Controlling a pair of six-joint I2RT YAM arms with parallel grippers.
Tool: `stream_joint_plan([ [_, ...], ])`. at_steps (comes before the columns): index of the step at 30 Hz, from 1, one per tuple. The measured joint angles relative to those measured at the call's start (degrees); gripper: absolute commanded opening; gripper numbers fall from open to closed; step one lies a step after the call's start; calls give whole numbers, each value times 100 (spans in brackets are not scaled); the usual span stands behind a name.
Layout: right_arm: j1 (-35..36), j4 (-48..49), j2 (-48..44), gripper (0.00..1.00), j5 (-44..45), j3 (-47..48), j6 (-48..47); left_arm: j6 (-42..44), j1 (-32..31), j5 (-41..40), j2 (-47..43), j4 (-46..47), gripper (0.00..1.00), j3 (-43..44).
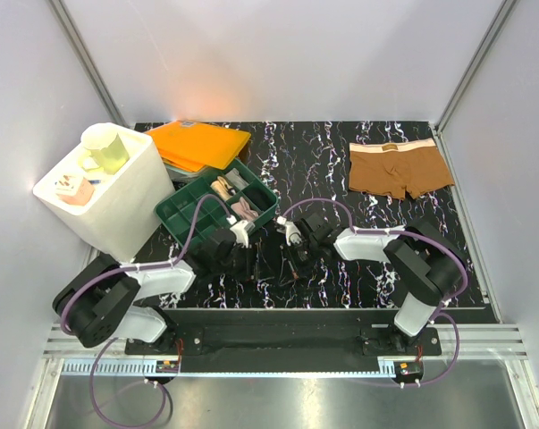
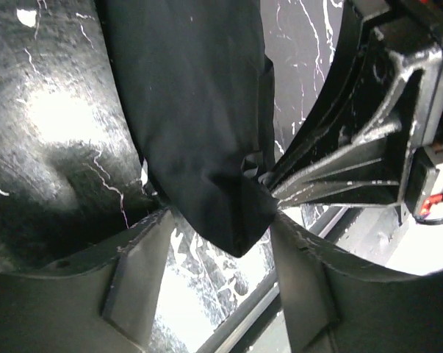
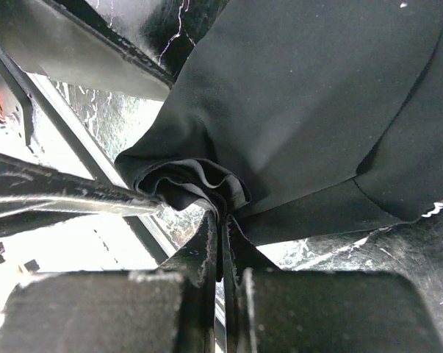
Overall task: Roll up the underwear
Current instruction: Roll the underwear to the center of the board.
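Far left: white bin point(image 1: 130, 210), a pale mug point(image 1: 105, 148) inside. Beside it an orange folder point(image 1: 198, 143), then a green divided tray point(image 1: 173, 213) holding small items.

Centre, near edge of the black marbled table point(image 1: 341, 277): both arms meet over the black underwear point(image 2: 199, 110), bunched between them and hard to pick out against the tabletop from above.

Left gripper point(image 2: 221, 217): fingers point(image 2: 137, 276) apart, straddling a folded end of the black fabric. Cannot tell whether they press it.

Right gripper point(image 3: 222, 220): fingers together, pinched on a gathered edge of the black underwear, folds bunching just above the tips.

Far right: brown underwear point(image 1: 399, 170) lies flat, pale waistband on its far edge, well apart from both grippers.
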Motion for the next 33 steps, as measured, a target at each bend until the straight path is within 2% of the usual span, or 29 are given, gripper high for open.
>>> stream_joint_plan([
  [6,0,-4,9,0,-9,7,-33,-87,-11,-111,195,136,42,28],
  [7,0,-4,11,0,-11,7,-35,-101,-11,-129,210,138,36,28],
  [9,-2,-2,15,0,-26,7,-39,-120,-11,-170,229,138,34,31],
  [13,-2,0,26,0,-63,9,-50,-153,-15,-249,306,155,21,28],
  [14,-2,0,26,0,-66,9,-57,-162,-15,-262,323,162,14,31],
  [17,-2,-4,26,24,-61,9,-61,-201,-22,-267,396,184,4,76],
  [18,-2,-13,22,42,-55,11,-55,-205,-26,-278,428,168,1,114],
  [21,2,-192,-92,59,-42,85,-46,-256,-31,-291,505,66,0,219],
  [25,-7,-684,-452,68,522,199,-155,-304,-31,-291,542,-168,0,352],
  [30,101,-1270,-1274,69,1552,199,-409,-297,-31,-271,542,-498,0,490],
  [33,647,-1335,-1725,67,2304,199,-632,-260,-31,-214,544,-745,0,590],
])
